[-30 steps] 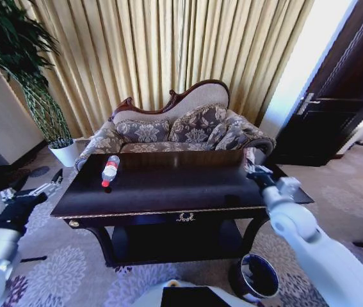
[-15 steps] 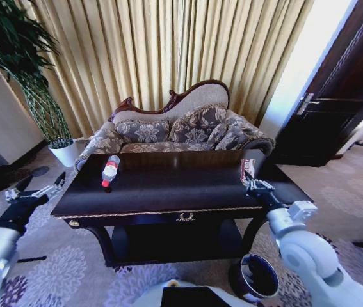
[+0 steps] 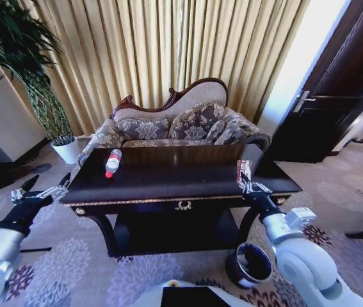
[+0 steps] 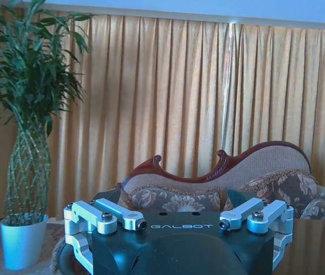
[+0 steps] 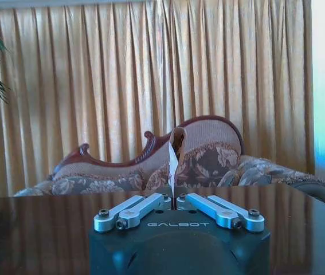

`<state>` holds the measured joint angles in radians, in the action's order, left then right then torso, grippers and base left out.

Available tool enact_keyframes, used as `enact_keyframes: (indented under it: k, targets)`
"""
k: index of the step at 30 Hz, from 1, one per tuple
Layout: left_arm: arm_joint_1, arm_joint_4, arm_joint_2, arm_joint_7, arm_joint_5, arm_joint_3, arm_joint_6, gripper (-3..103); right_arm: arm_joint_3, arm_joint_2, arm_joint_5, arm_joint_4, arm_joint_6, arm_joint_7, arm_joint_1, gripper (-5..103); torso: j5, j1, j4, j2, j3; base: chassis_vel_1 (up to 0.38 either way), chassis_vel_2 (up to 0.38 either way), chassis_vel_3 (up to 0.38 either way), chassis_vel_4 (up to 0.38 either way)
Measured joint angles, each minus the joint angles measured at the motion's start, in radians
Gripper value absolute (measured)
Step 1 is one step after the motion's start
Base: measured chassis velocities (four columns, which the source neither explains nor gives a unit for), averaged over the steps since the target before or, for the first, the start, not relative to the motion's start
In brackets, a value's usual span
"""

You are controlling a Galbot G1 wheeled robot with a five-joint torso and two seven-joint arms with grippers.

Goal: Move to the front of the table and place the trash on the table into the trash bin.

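On the dark glossy table (image 3: 168, 184) a small clear bottle (image 3: 112, 162) with a red label lies at the far left. My right gripper (image 3: 246, 186) hovers over the table's right front edge, shut on a wrapper scrap (image 3: 243, 171) that sticks up from it. The right wrist view has the fingers (image 5: 136, 207) pinched together on the thin upright wrapper (image 5: 175, 153). The dark round trash bin (image 3: 250, 264) stands on the carpet below that gripper, beside the right table leg. My left gripper (image 3: 40, 191) is open, off the table's left end; in its wrist view (image 4: 179, 223) nothing is between the fingers.
A patterned sofa (image 3: 175, 125) stands right behind the table before gold curtains. A tall plant in a white pot (image 3: 66, 151) is at the back left, a dark door (image 3: 335, 102) at the right. Patterned carpet lies around the table.
The whole view has shifted as the camera moved. My right gripper has drawn back from the table's right side to its front edge, with the wrapper now held up in it.
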<state>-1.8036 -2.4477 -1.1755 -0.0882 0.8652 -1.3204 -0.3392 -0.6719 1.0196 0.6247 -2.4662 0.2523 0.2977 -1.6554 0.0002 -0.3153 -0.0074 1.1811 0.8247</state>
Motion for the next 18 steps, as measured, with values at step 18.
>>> enact_keyframes:
  k: [18]
  targets:
    - [-0.020,-0.052,-0.061,-0.018,-0.045,0.001,0.018,100,-0.018,0.038,-0.130,0.478,0.006,-0.125,-0.017,0,0.0000,-0.001,-0.0002,-0.001,0.001,0.044,-0.048,-0.041,0.041]
